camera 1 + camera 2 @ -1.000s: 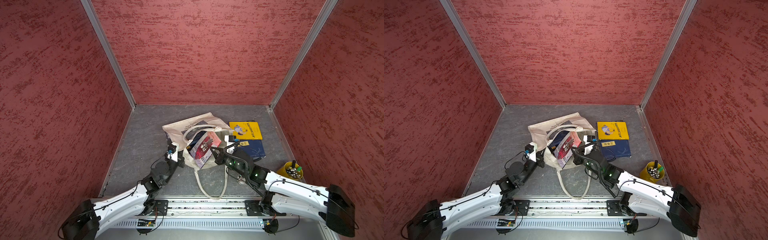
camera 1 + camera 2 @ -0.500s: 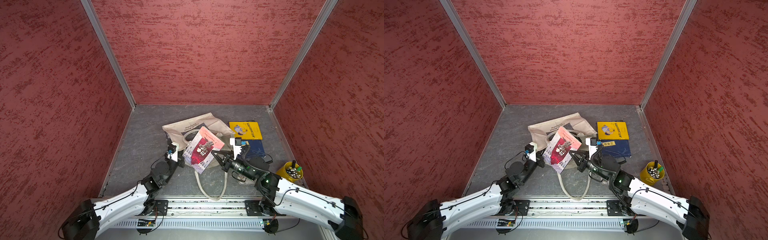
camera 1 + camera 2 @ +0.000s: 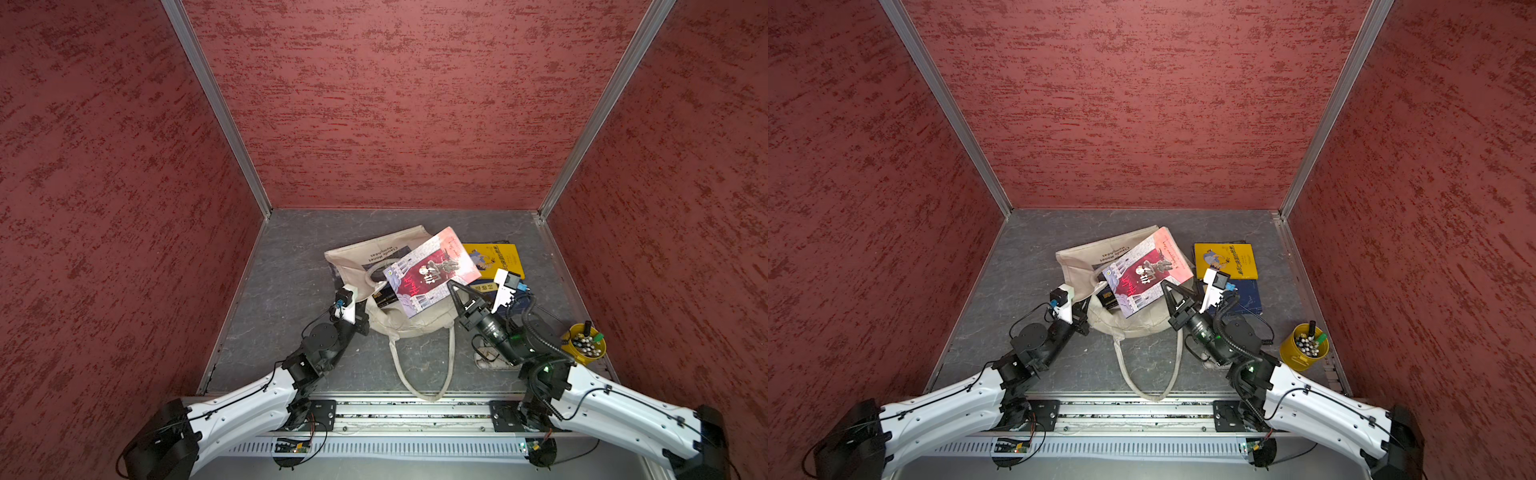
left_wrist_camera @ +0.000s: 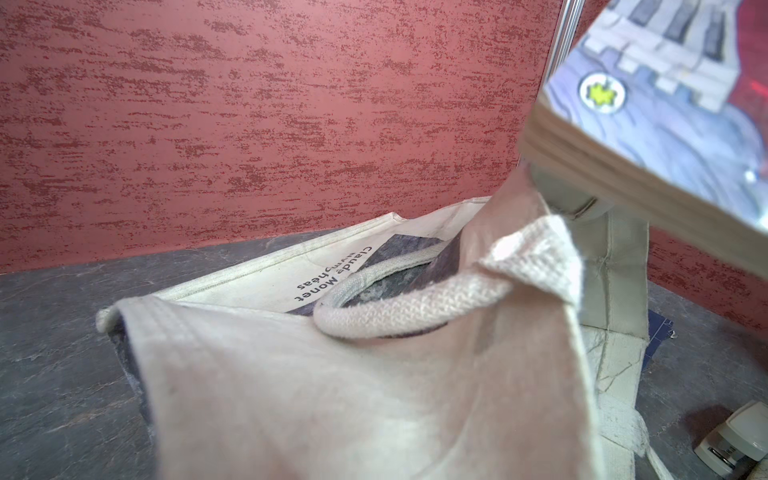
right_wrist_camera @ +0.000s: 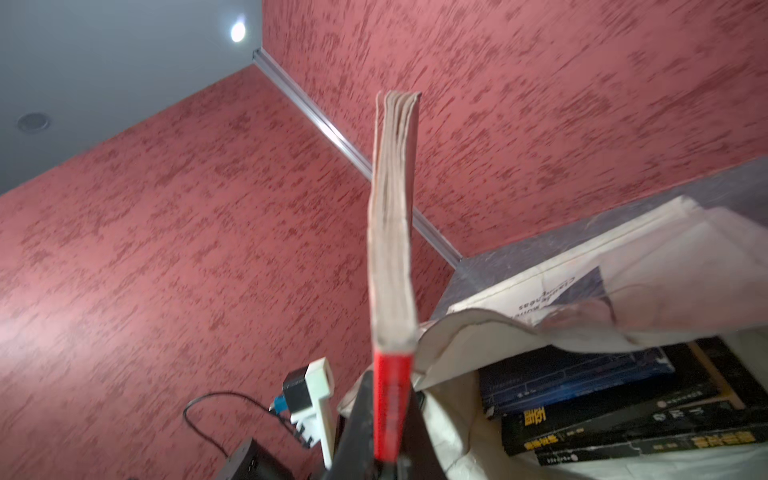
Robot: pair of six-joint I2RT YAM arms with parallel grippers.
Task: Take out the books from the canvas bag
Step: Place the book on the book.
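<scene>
Right wrist view: the right gripper (image 5: 392,384) is clamped on the red spine of a red book (image 5: 392,232) (image 3: 432,270). The book stands edge-on to this camera, its page edges showing, above the canvas bag (image 5: 519,328) (image 3: 374,253). Under the bag's raised rim at least three more books lie stacked inside: a blue book (image 5: 582,378) on top of black books (image 5: 623,428) with yellow-orange lettering. In both top views the red book is held by its near edge and tilts in the air over the mouth of the bag, its cover of red and grey brickwork facing up. The bag lies on its side in the middle of the grey table (image 3: 299,266), its printed side up and its mouth toward the robot. One long handle (image 3: 419,374) trails to the table's near edge. The left gripper (image 3: 362,322) sits at the left side of the bag's mouth. It is closed, and in the left wrist view the cream cloth runs right up to the camera, so it appears to be pinching the rim, though the jaws themselves are hidden. Already out on the table to the right of the bag lie a yellow book (image 3: 496,257) and, nearer the robot and partly behind the right arm, a navy book (image 3: 1250,297). A yellow cup (image 3: 582,347) of pens stands near the right wall, and a white pouch (image 3: 490,361) lies partly under the right arm.
</scene>
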